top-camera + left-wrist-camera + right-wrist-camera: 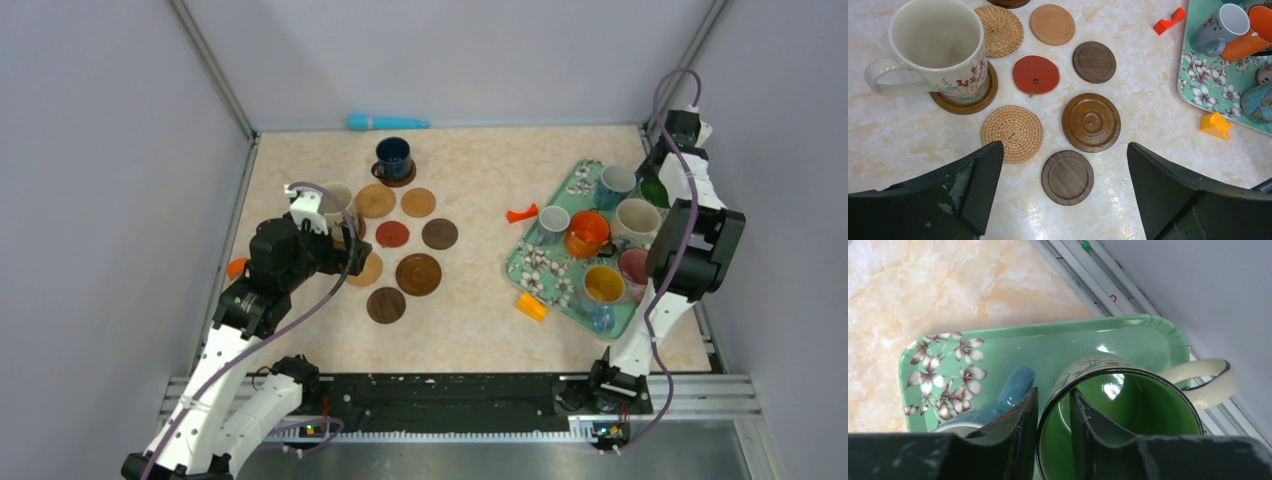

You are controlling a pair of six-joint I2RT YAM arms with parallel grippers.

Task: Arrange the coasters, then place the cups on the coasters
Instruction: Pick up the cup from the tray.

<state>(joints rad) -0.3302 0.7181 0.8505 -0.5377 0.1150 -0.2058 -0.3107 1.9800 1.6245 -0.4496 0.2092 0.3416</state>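
**Operator:** How many coasters did I have out?

**Observer:** You had nine coasters [418, 202], clustered left of the middle of the bench [480, 330]. Two were woven, one was the red coaster [1035, 75], one was the big ridged coaster [1091, 122], and the rest were plain wood. Seven of them lay bare.

**Operator:** And cups?

**Observer:** I counted nine cups [553, 220], but treat that as rough, because your right arm hid part of the tray. Two stood on coasters. The blue cup [393, 155] was at the back of the cluster, toward the bench's back edge. The cream cup [938, 50] was on the cluster's left side.

**Operator:** What did the tray hold?

**Observer:** The tray [530, 265], by the bench's right edge, held the other seven cups.

**Operator:** Anything loose?

**Observer:** Yes. A red block [521, 213] and an orange block [533, 306] lay on the bench just left of the tray. A teal tool [388, 122] lay along the back edge.

**Operator:** Where were my grippers?

**Observer:** Your left gripper [1064, 149] hung over the left side of the cluster with its fingers spread wide. Your right gripper [1054, 392] was at the tray's far right corner, at the green cup [1128, 405]. One finger was inside that cup and one was outside, with the wall between them. I couldn't tell whether they pinched it.
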